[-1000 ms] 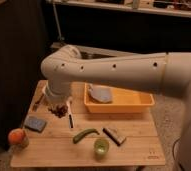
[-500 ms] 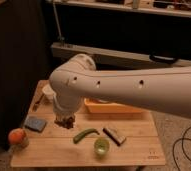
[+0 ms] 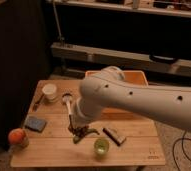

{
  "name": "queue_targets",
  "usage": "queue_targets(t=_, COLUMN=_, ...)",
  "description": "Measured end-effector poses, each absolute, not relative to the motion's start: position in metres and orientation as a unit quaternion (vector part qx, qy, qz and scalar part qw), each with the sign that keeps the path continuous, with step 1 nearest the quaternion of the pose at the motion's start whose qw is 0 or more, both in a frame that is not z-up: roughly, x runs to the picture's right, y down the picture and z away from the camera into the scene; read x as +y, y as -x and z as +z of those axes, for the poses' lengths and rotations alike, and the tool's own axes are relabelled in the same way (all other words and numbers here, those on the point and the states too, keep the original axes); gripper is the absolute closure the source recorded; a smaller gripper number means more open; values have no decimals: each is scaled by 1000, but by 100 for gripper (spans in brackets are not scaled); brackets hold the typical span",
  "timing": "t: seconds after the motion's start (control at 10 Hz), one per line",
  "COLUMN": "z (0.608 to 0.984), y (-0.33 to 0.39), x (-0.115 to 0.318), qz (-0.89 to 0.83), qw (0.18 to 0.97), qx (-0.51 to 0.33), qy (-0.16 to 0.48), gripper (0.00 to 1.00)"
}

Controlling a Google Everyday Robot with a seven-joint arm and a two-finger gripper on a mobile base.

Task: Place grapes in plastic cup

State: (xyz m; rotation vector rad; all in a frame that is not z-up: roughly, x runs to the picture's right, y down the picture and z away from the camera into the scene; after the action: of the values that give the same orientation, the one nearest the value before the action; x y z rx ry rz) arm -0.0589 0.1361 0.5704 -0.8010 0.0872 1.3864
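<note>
The grapes hang in the hand, which is clamped shut on them well above the surface. The cup stands near, to their lower right. An orange sits far left.

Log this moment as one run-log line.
gripper: shut on grapes | position: over table, left of plastic cup | status: grapes not in cup

The end effector is hanging over the wooden worktop, gripping the grapes (a dark cluster at its tip), near the plastic cup, on its left; a white cup is standing well behind.
</note>
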Motion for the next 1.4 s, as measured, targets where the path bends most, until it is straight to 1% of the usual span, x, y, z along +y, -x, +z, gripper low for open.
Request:
queue_targets(t=0.2, z=601, y=32, x=138, qz=658, qw=646, qx=49, qy=383, gripper=99)
queue_targets(t=0.4, z=613, y=2, x=132, qz=681, qw=606, qx=72, qy=404, gripper=99)
queue_targets(t=0.7, z=595, y=-13, x=116, qz=678, qw=594, qx=85, qy=426, gripper=99)
queue_targets(t=0.8, z=588, y=-15, x=111, qz=669, qw=588, qx=88, qy=445, gripper=99)
queue_targets(t=0.9, z=585, y=-13, x=109, qz=652, qw=579, qx=94, qy=480, gripper=99)
queue_targets(t=1.1, z=589, y=-13, x=115, qz=618, qw=564, qx=129, qy=532, gripper=99)
queue_targets(t=1.2, z=590, y=-20, x=127, qz=606, qw=550, qx=153, qy=554, gripper=99)
queue_targets(t=1.4, z=588, y=-28, x=145, qz=607, qw=541, qx=168, qy=557, gripper=99)
